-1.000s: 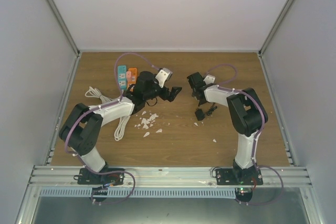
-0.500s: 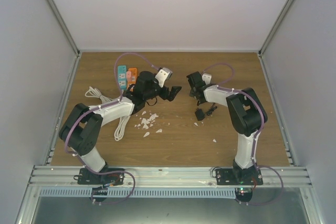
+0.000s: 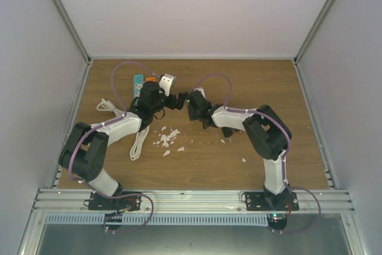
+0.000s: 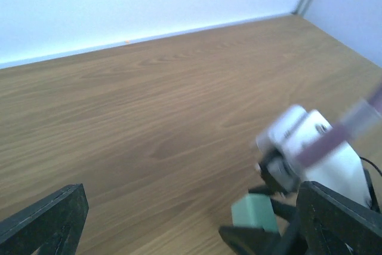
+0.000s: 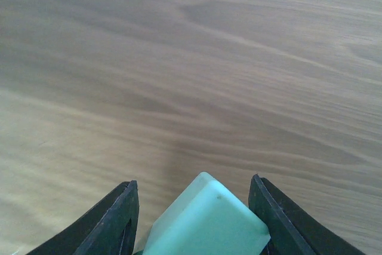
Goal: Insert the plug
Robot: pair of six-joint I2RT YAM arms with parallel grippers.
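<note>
A mint-green block [image 5: 206, 222], which I take for the plug, sits slanted between my right gripper's [image 5: 194, 213] black fingers, clear of the wooden table. Its corner presses against the right finger. The left wrist view shows the same block [image 4: 255, 214] in those jaws, under the white wrist camera [image 4: 310, 147]. My left gripper [image 4: 191, 225] is wide open with nothing in it and faces the right gripper from close by. From above, the left gripper [image 3: 177, 100] and the right gripper [image 3: 190, 102] nearly meet at the table's middle back. A teal and orange power strip [image 3: 139, 80] lies behind the left wrist, mostly covered.
A coiled white cable [image 3: 139, 141] lies at the left by the left arm. White scraps [image 3: 167, 138] are scattered in front of the grippers, with one more scrap [image 3: 243, 160] near the right arm. White walls enclose the table on three sides.
The right arm swung left across the table to meet the left gripper. The left wrist drew back to the left. The black adapter seen earlier is now partly covered by the right arm.
</note>
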